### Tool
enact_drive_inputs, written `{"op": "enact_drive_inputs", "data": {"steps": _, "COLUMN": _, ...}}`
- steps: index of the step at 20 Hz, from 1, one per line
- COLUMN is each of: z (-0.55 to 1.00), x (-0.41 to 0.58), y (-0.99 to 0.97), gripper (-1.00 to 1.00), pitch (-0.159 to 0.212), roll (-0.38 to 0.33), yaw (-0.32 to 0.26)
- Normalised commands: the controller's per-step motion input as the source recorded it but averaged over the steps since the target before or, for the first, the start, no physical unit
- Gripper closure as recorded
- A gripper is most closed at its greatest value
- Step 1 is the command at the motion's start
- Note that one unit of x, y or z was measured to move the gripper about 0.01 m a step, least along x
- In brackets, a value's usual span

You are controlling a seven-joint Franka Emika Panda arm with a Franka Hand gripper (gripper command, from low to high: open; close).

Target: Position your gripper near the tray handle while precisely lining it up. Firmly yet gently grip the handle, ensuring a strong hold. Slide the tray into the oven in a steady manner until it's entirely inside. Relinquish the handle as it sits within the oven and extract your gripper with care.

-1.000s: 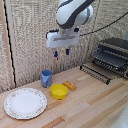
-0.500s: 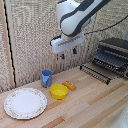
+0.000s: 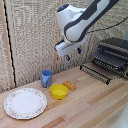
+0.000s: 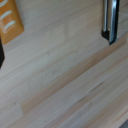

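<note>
Tray [image 3: 100, 71] sticks out of the oven [image 3: 113, 55] on the exterior view's right, handle [image 3: 95, 73] untouched, gripper [image 3: 73, 54] hovering well apart, fingers parted and empty, so everything's left.

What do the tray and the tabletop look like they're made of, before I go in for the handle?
The tray looks like dark metal wire: thin parallel bars with a straight bar, the tray handle, along its front edge, which shows a glossy highlight in the wrist view. The tabletop looks like light wood planks, with visible grain and seams and a matte finish; it could be a laminate.
</note>
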Motion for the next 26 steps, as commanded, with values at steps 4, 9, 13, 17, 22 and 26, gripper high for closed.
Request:
{"op": "enact_drive_inputs", "data": {"steps": 4, "z": -0.14, "x": 0.000, "y": -0.28, "gripper": -1.00, "pitch": 0.000, "roll": -0.317, "yaw": 0.148}}
{"op": "enact_drive_inputs", "data": {"steps": 9, "z": -0.09, "x": 0.000, "y": -0.29, "gripper": -1.00, "pitch": 0.015, "roll": -0.359, "yaw": 0.107}}
{"op": "enact_drive_inputs", "data": {"steps": 13, "z": -0.07, "x": 0.000, "y": -0.35, "gripper": -1.00, "pitch": 0.023, "roll": -0.336, "yaw": 0.100}}
{"op": "enact_drive_inputs", "data": {"steps": 17, "z": -0.02, "x": 0.000, "y": -0.45, "gripper": -1.00, "pitch": 0.050, "roll": -0.275, "yaw": 0.081}}
{"op": "enact_drive_inputs", "data": {"steps": 22, "z": -0.05, "x": 0.000, "y": -0.49, "gripper": -1.00, "pitch": 0.053, "roll": -0.225, "yaw": 0.043}}
{"op": "enact_drive_inputs", "data": {"steps": 26, "z": -0.07, "x": 0.001, "y": -0.49, "gripper": -1.00, "pitch": 0.024, "roll": -0.192, "yaw": -0.001}}
